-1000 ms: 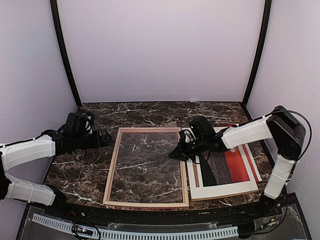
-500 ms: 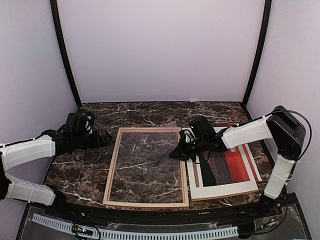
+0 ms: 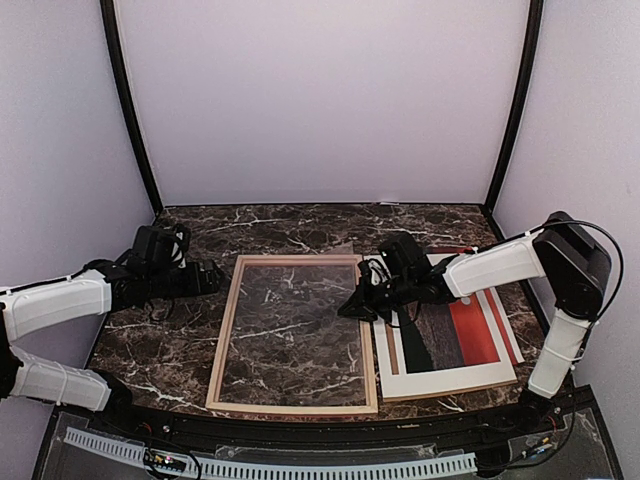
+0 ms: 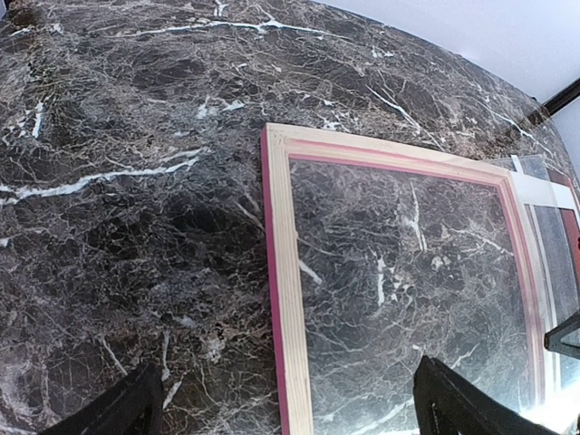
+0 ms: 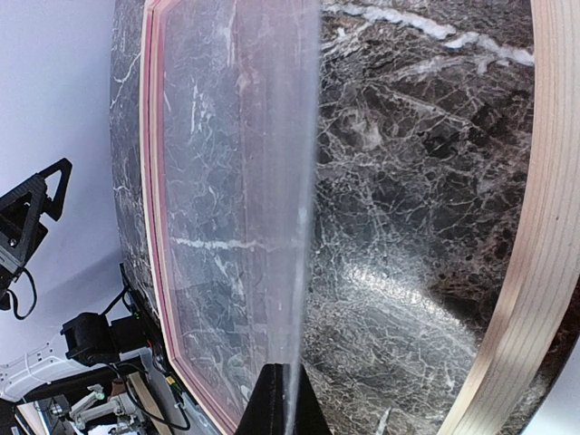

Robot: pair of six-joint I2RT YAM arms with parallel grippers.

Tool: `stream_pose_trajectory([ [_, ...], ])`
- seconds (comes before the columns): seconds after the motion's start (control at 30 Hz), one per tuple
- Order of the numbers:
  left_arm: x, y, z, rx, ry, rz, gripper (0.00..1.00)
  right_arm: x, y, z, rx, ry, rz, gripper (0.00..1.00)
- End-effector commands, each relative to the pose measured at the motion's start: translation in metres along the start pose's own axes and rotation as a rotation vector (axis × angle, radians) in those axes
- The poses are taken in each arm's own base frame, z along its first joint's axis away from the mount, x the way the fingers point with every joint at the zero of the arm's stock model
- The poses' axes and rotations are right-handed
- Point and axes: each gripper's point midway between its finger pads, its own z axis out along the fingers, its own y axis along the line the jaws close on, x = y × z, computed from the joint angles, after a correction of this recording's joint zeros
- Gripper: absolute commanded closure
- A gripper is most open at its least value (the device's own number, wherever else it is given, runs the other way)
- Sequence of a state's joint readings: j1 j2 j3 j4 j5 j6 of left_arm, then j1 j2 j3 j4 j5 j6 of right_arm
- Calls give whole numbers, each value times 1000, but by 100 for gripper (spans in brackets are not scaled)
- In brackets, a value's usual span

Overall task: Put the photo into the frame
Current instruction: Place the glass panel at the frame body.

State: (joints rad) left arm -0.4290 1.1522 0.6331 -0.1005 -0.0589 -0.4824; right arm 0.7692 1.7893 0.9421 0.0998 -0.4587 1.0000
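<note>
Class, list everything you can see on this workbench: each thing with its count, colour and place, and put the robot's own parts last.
frame: one, pale wood with pink-red edges, flat at mid-table.
clear pane: one, transparent, over the frame, pinched at one edge.
photo: one, red-orange and dark grey with a white border, face up, right of the frame.
brown board: one, tan, showing as a thin edge along the photo's near side.
table: one, dark marble with white veins.
left gripper: one, black, open, left of the frame.
right gripper: one, black, shut on the clear pane.

right arm (image 3: 490, 268) hides part of the photo (image 3: 478, 335).
</note>
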Motion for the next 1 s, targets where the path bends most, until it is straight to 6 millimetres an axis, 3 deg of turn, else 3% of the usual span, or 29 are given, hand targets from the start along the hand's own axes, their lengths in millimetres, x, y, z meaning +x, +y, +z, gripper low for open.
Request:
stream_pose_trajectory([
  [0.0, -1, -10, 0, 43, -3, 1, 1, -8, 11, 0, -26, -20, -21, 100],
  [0.13, 1, -21, 0, 80, -1, 1, 1, -9, 12, 0, -25, -18, -26, 98],
  [0.47, 17, -63, 8, 178, 31, 7, 1, -10, 11, 4, -14, -10, -29, 81],
  [0.97, 62, -127, 25, 282, 137, 88, 1, -11, 6, -1, 22, -27, -53, 51],
])
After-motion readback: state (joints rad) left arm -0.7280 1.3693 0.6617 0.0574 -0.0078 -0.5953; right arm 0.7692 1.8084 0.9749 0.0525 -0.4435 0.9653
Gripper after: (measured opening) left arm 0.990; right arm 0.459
